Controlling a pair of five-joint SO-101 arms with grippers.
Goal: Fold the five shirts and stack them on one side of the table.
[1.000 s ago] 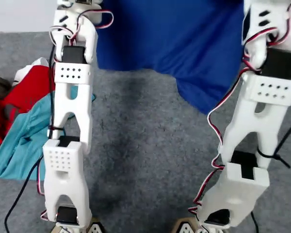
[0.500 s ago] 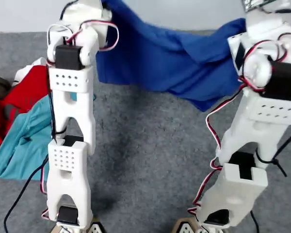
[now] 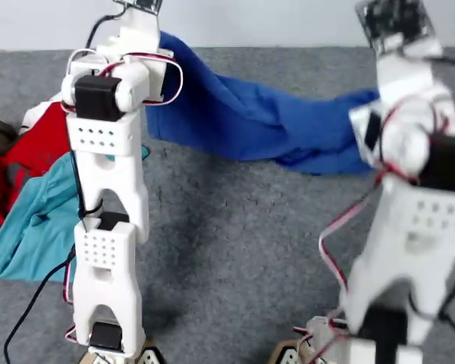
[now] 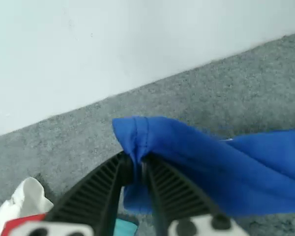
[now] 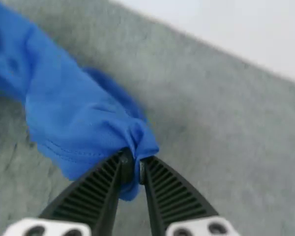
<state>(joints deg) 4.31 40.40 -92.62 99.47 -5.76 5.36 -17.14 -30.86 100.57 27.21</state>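
The left fingers (image 4: 103, 189) are clamped tight on one bunched edge of the bright blue cotton shirt (image 3: 250, 121), and the right fingers (image 5: 96, 189) are pinched shut on the opposite edge. The shirt stretches between them, sagging across the far part of the grey felt counter (image 3: 235, 243). The white left arm (image 3: 106, 197) and the white right arm (image 3: 409, 220) both reach forward, wrists raised. A crumpled red shirt (image 3: 38, 140) and a crumpled teal shirt (image 3: 30, 220) lie beside the left one.

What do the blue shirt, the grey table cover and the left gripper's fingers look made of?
The blue shirt: soft knit, likely cotton jersey; matte, drapes and bunches, stitched hem visible.
The table cover: grey felt or low-pile carpet, judging by its fuzzy, speckled, matte look.
On the left gripper, the fingers: black, ribbed, probably rigid plastic, possibly printed.
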